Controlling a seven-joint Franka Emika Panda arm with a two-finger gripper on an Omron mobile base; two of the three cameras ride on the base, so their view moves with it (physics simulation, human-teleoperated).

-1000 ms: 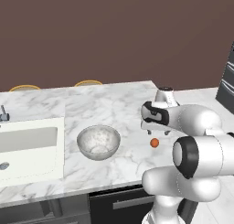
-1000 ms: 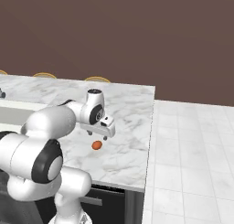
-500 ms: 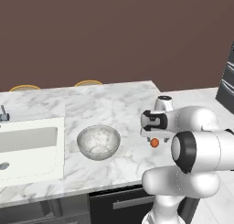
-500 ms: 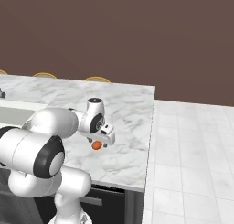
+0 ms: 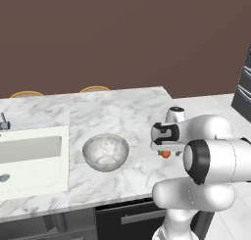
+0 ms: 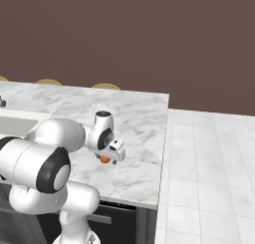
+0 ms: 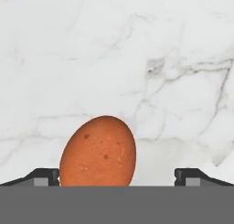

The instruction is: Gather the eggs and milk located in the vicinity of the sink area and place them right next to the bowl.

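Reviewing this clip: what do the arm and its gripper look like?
A glossy white arm of rounded, bulbous segments with black bands at the joints. The gripper has a white, boxy hand body with a dark face and two small dark grey fingertips. No cables or markings visible.

The left base view looked forward and down from behind the arm's left, taking in the marble tabletop (image 5: 122,116), the sink (image 5: 29,156) and the bowl (image 5: 105,152) at middle range. The right base view looked from behind the arm's right over the same tabletop's end and the tiled floor (image 6: 209,163). Both shared the brown egg (image 5: 166,154). The hand view faced the tabletop closely, the egg between the fingers (image 7: 45,176).
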